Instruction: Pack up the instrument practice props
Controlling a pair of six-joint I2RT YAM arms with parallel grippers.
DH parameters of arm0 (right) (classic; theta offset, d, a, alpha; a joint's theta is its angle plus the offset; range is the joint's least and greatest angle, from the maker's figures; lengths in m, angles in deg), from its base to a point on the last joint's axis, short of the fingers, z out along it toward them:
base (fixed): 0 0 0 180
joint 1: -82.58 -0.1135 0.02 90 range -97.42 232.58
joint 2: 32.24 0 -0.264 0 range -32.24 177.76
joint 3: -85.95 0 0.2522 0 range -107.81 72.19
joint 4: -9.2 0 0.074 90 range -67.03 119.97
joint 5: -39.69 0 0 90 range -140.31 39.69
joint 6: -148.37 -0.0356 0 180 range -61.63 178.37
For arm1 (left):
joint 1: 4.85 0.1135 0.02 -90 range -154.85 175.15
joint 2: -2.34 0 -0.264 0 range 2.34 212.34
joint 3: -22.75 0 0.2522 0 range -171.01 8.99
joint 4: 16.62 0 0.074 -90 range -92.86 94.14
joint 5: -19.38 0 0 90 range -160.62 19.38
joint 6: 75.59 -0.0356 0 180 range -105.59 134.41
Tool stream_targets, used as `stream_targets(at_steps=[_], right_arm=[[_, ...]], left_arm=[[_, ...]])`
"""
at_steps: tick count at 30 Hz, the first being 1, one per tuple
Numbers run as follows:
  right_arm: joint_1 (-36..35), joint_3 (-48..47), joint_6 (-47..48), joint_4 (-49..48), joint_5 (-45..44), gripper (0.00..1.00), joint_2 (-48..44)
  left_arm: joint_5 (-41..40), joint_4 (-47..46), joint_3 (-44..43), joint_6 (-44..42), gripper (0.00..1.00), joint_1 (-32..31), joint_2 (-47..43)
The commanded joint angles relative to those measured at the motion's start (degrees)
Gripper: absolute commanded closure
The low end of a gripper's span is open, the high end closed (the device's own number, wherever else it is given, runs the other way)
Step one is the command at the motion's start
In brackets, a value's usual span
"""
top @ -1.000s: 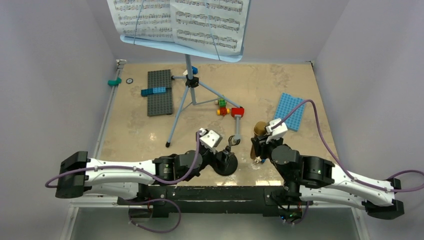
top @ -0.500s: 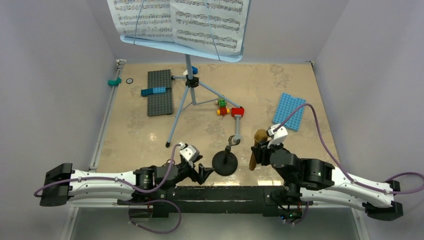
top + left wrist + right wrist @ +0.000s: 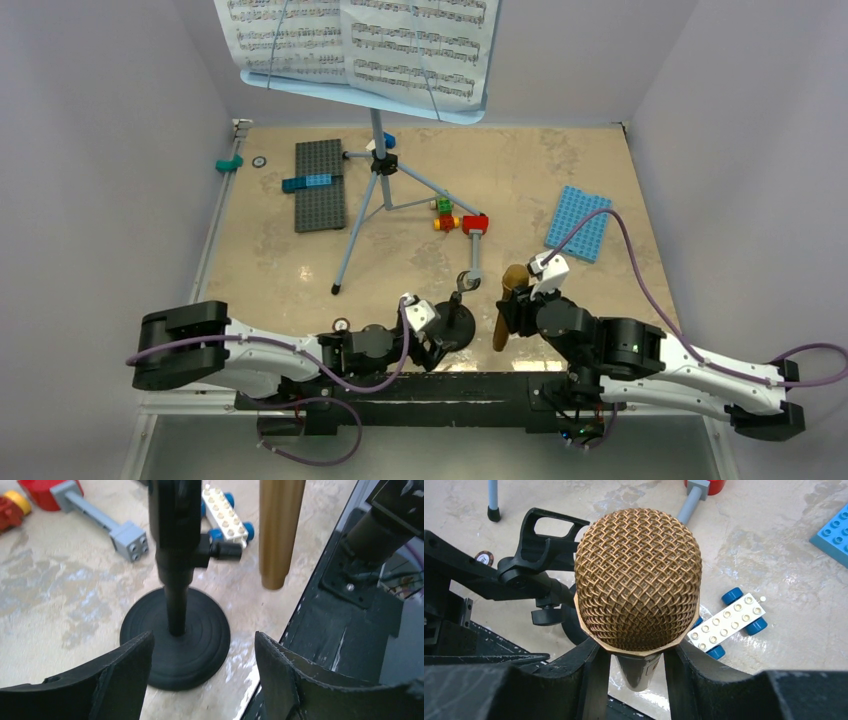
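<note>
— Item one, left gripper (image 3: 203,645): what has changed?

— A second ago it sat over the black mic stand (image 3: 452,322). Half a second ago it had pulled back toward 8 o'clock. Now it is low at the stand's round base again, approaching from 7 o'clock. Its jaws are released, a finger on either side of the base and neither one touching it.

— Item two, right gripper (image 3: 636,667)?

— It is clenched on the handle of the gold-brown microphone (image 3: 639,580), just under the mesh head, with the head up. Over the second it has drifted a little toward 7 o'clock, and the handle now leans. The microphone hangs just beside the mic stand, at its 3 o'clock, and the two are apart.

— And the mic stand itself?

— Upright at 6 o'clock on the tabletop (image 3: 270,260), in the same spot as before.

— The rest of the props?

— The light-blue music stand (image 3: 378,165) is on its tripod toward 12 o'clock, unmoved. The sheet-music pages (image 3: 360,40) are spread on its tray.

— Anything carrying something else?

— The grey baseplate (image 3: 320,195) at 10 o'clock has a blue brick (image 3: 307,182) lying across its left edge. The blue baseplate (image 3: 580,222) is at 3 o'clock. A white wheeled brick (image 3: 726,625) lies near the microphone.
</note>
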State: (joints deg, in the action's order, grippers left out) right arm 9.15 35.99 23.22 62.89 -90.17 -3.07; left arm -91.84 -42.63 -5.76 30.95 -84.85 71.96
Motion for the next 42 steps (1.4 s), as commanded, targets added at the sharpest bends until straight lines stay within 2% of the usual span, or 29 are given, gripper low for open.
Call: stream_targets(at_steps=[1, 6, 11, 17, 20, 23, 27, 32, 36, 42], right_arm=[[0.23, 0.43, -1.69, -0.44, 1.66, 1.0, -0.53], [0.22, -0.97, -0.22, -1.21, 4.41, 1.0, 0.33], [0.53, -7.87, 3.03, -0.61, 13.9, 1.0, 0.93], [1.18, -20.52, 5.65, 4.39, 26.92, 1.0, 5.91], [1.18, -23.85, 5.5, 0.11, 31.75, 1.0, 6.01], [1.9, -25.83, 5.71, -5.28, 34.33, 1.0, 7.97], [6.18, -27.98, 5.76, -10.51, 41.55, 1.0, 13.87], [8.38, -29.66, 4.92, -18.04, 47.99, 1.0, 20.61], [8.32, -32.11, 5.21, -20.86, 51.49, 1.0, 25.2], [8.37, -31.82, 4.52, -22.88, 54.0, 1.0, 25.84]], left_arm=[[0.09, -11.45, -4.55, -3.39, 0.23, -0.04, 3.21], [-1.97, -5.48, -4.75, -0.27, 0.21, -0.06, 0.04], [-5.31, 12.8, -3.28, 8.68, 0.15, -0.06, -13.61], [-0.42, 21.97, 0.13, 13.29, 0.07, -0.02, -31.6], [3.91, 24.92, -0.94, 12.79, 0.0, 0.03, -38.83], [8.03, 23.32, -2.39, 12.05, 0.0, 0.03, -43.89], [16.15, 19.67, -6.1, 10.3, 0.0, 0.03, -44.85], [23.91, 21.14, -13.29, 7.93, 0.0, 0.03, -38.14], [24.66, 20.49, -14.63, 7.89, 0.0, 0.11, -34.79], [21.57, 21.54, -13.34, 8.23, 0.02, 0.11, -35.15]])
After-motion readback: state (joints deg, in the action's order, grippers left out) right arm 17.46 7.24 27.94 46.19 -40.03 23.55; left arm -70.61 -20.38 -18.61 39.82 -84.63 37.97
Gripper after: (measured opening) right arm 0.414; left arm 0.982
